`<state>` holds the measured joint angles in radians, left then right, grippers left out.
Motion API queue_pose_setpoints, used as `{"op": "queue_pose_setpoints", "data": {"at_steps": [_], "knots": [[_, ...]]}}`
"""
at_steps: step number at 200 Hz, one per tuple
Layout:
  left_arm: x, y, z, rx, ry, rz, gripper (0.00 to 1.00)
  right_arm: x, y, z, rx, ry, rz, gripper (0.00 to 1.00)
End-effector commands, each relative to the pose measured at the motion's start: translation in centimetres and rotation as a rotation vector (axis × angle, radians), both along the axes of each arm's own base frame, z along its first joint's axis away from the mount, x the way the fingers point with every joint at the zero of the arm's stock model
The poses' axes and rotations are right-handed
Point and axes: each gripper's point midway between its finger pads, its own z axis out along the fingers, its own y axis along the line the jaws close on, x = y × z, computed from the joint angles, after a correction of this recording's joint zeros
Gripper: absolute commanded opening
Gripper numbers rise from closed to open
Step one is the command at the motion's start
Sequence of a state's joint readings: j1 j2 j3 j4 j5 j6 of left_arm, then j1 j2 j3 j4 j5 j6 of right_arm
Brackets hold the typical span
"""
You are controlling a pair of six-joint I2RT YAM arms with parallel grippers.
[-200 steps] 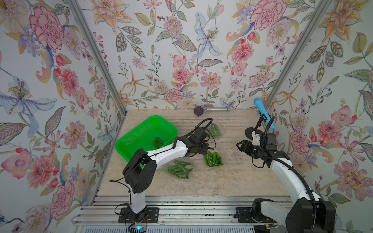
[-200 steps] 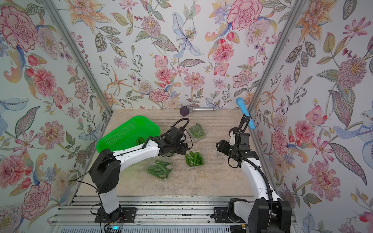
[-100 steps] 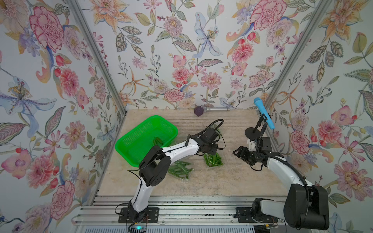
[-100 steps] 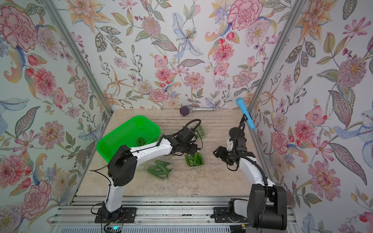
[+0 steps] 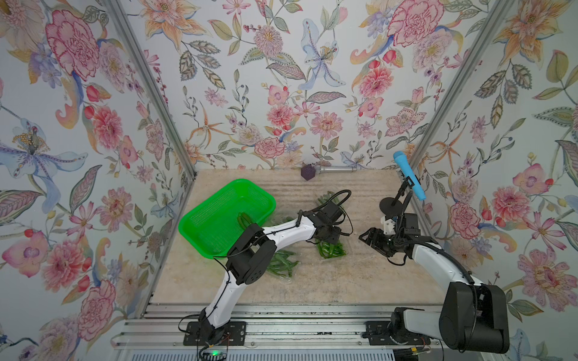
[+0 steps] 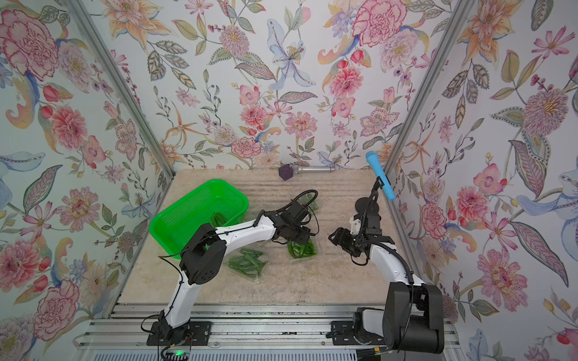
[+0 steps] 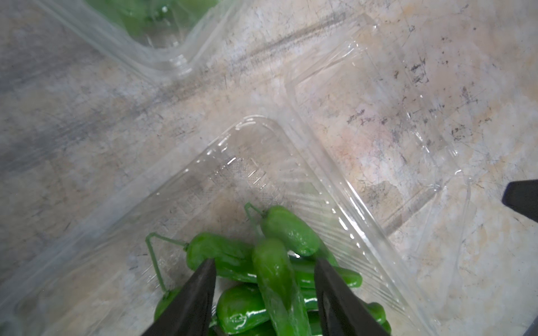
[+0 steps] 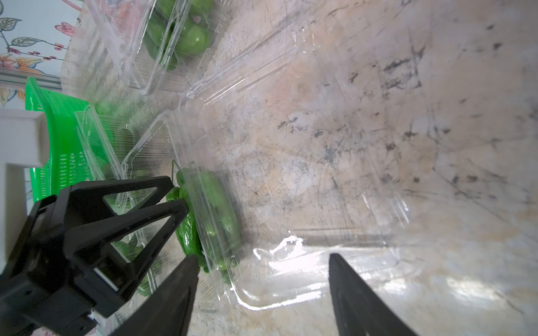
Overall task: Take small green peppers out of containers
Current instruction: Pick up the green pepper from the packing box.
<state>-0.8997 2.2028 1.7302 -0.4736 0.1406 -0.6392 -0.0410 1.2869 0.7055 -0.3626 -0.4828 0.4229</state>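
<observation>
Since a second ago the left arm has swung from beside the green perforated basket [image 5: 203,218] toward the middle of the table [image 5: 344,281], and the right arm has dropped and reached inward. Now the left gripper [image 7: 263,266] stands open inside an opened clear clamshell container [image 7: 256,163], fingers [image 7: 201,291] straddling one small green pepper [image 7: 273,279] atop the pile, gaps either side, no pinch; the right gripper [image 8: 260,261], jaws wide and empty, hovers over the edge of that container's laid-open lid [image 8: 334,221]. Second container [image 5: 283,265] of peppers sits by the left elbow, some peppers [image 5: 244,220] lie in the basket
</observation>
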Motion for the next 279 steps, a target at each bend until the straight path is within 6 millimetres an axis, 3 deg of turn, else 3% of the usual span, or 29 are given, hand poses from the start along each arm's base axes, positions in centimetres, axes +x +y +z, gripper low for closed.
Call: {"op": "queue_pose_setpoints", "data": {"at_steps": [1, 65, 133, 170, 240, 259, 279], "knots": [[-0.8, -0.8, -0.4, 0.011, 0.028, -0.024, 0.57, 0.0, -0.2, -0.2, -0.002, -0.002, 0.002, 0.73], [-1.4, -0.7, -1.8, 0.034, 0.064, -0.027, 0.48, 0.1, -0.2, 0.2, -0.001, -0.018, -0.001, 0.72], [-1.3, -0.6, -1.3, 0.036, 0.055, -0.027, 0.25, 0.0, -0.2, 1.1, 0.002, -0.047, -0.008, 0.72], [-1.1, -0.2, 1.7, 0.002, 0.006, -0.016, 0.17, 0.3, 1.2, 3.4, 0.048, -0.116, 0.063, 0.73], [-0.6, 2.7, 8.3, -0.107, -0.084, 0.020, 0.17, 1.0, 5.0, 10.8, 0.056, -0.328, 0.198, 0.78], [-0.4, 4.1, 9.8, -0.135, -0.103, 0.039, 0.17, 1.1, 6.6, 12.2, 0.050, -0.364, 0.239, 0.78], [0.5, 6.8, 11.5, -0.159, -0.137, 0.090, 0.16, 1.3, 8.1, 13.5, 0.045, -0.402, 0.266, 0.79]]}}
